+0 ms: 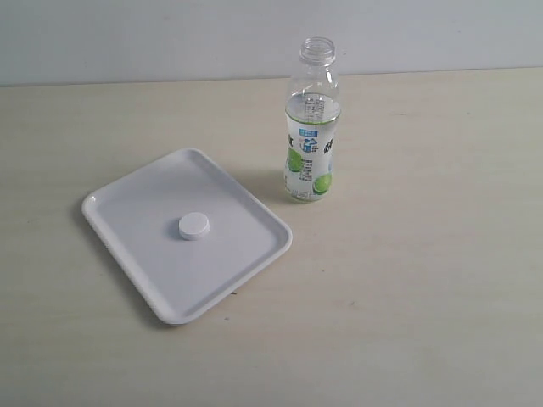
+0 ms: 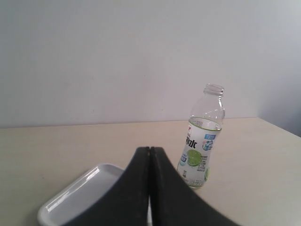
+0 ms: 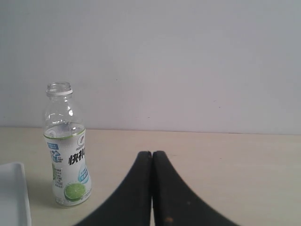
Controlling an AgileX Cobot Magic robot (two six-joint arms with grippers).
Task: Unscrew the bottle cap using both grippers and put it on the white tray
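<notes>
Left gripper and right gripper sat pinched together, empty, the left one's fingers covering much of the white tray.

A pale beige, wood-grained tabletop fills the frame. Directly on it, a flat, glossy white rectangular plastic tray lies left of centre. A slim, clear, lime-labelled plastic bottle stands upright at upper centre, near the tray's corner but apart.

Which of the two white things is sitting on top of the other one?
The bottle cap: small and round, it rests near the middle of the white tray, the big flat rectangle underneath it.
</notes>
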